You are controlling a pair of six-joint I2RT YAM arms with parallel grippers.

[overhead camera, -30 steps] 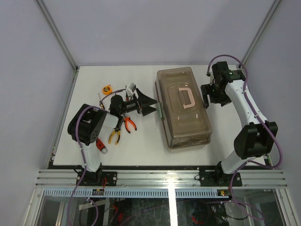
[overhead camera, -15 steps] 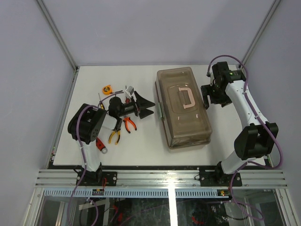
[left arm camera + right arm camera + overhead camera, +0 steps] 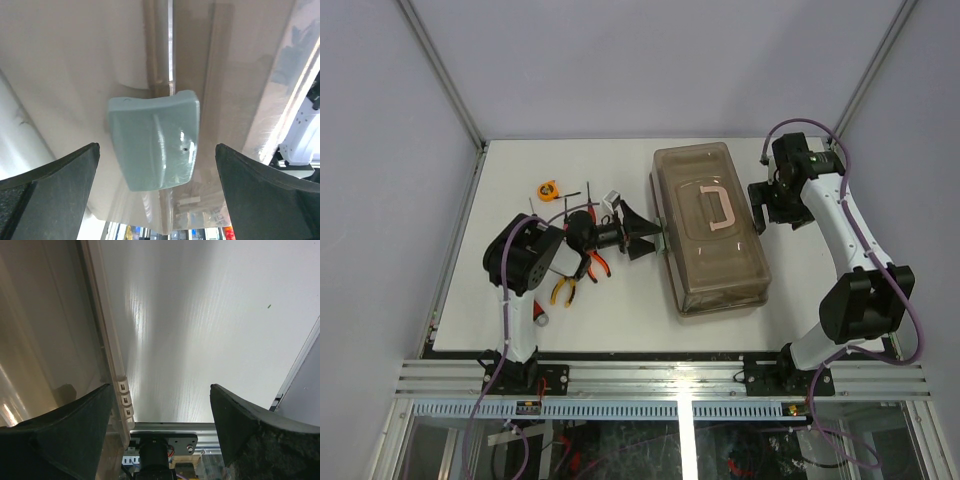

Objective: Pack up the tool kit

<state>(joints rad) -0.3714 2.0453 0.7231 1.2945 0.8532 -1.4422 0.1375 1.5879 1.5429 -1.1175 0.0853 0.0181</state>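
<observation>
Two robot arms flank the closed tool kit [image 3: 710, 250] on the white table [image 3: 570, 170], and only one has moved since a second ago: the left gripper [image 3: 654, 239] has swung away from the loose tools and closed the gap to the box's left side, while the right gripper [image 3: 758, 208] stands almost where it was. The beige box sits right of the table's centre, its long axis running from the far edge toward the arms, with the near end skewed slightly right. Its translucent brown lid is down, the pink handle [image 3: 717, 207] lies flat on top, and the green latch [image 3: 661, 235] faces left, toward the left arm. That arm's jaws are spread wide, level with the latch [image 3: 155, 142]; the wrist view shows the latch between the two fingers with a clear gap on each side, so nothing is held. The right gripper's jaws also stand well apart beside the box's right long wall and grip nothing; one finger [image 3: 65, 430] sits in front of the hinged edge, the other over bare table, and whether it touches the box cannot be told. An orange tape measure [image 3: 549, 189] and two pliers [image 3: 563, 290] lie on the table left of the box.
</observation>
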